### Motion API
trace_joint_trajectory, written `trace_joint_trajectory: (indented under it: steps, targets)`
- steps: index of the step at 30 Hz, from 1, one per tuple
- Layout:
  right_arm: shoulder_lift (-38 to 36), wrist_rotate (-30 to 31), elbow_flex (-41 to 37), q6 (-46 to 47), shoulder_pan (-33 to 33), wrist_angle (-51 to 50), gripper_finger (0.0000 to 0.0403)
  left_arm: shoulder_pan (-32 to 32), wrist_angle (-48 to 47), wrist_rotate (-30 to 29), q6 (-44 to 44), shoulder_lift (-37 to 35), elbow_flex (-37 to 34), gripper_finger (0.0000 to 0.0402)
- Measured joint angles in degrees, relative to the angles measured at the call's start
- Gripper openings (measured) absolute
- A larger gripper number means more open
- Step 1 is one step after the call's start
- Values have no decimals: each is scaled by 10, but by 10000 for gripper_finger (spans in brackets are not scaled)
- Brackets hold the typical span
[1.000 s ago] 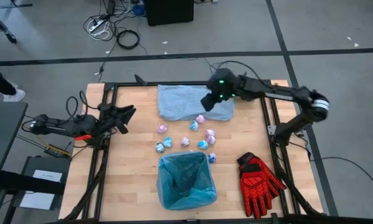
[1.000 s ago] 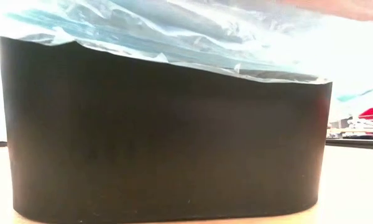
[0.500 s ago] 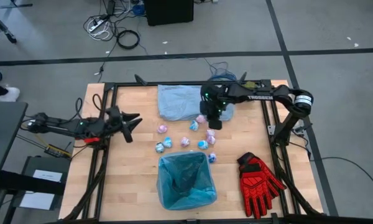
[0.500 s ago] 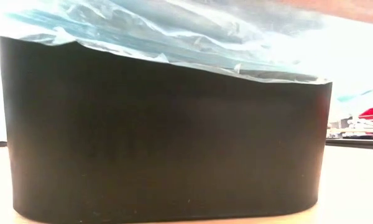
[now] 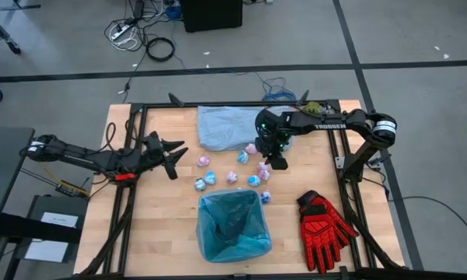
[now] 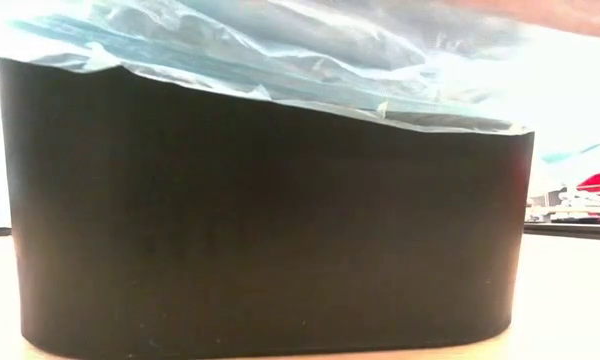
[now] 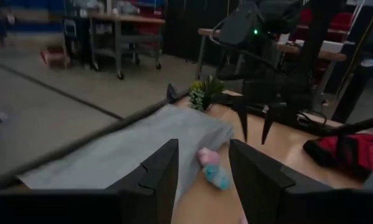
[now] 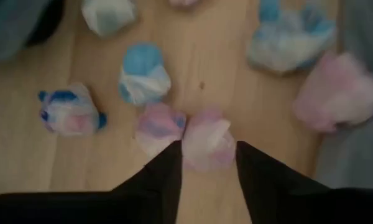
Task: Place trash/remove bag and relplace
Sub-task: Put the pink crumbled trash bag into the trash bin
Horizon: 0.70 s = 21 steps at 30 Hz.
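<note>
The right claw [image 8: 208, 163], at the high view's upper centre, hangs part open above a pink wad [image 8: 206, 142] on the bench [image 5: 163, 225], gripping nothing; it should close squarely on that wad alone, while the left claw [image 5: 173, 149] waits half-open, empty.

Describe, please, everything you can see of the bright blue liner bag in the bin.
The bag is thin, crinkly, translucent cyan-blue plastic lining a dark bin at the table's near edge. From above, its mouth is open and spread over the rim, its inside creased and shadowed, with no trash visible in it. In the low view its wrinkled edge folds over the top of the bin's black wall. A paper wad lies on the wood beside its far right corner. Neither hand touches it.
</note>
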Motion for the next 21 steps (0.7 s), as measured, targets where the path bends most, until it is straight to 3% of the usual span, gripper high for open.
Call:
trace_joint_trajectory:
  steps: [5, 10, 17, 21]
  targets:
    - [0, 4, -41, 7, 3, 56, 202, 0, 37, 2, -11, 28, 0, 152]
    - [4, 9, -77, 26, 6, 105, 211, 0, 12, 3, -17, 34, 0, 152]
    - [5, 17, -105, 46, 10, 138, 196, 0, 7, 3, -87, 34, 0, 152]
    - [4, 27, -118, 61, 11, 151, 161, 0, 27, 3, -90, 34, 0, 152]
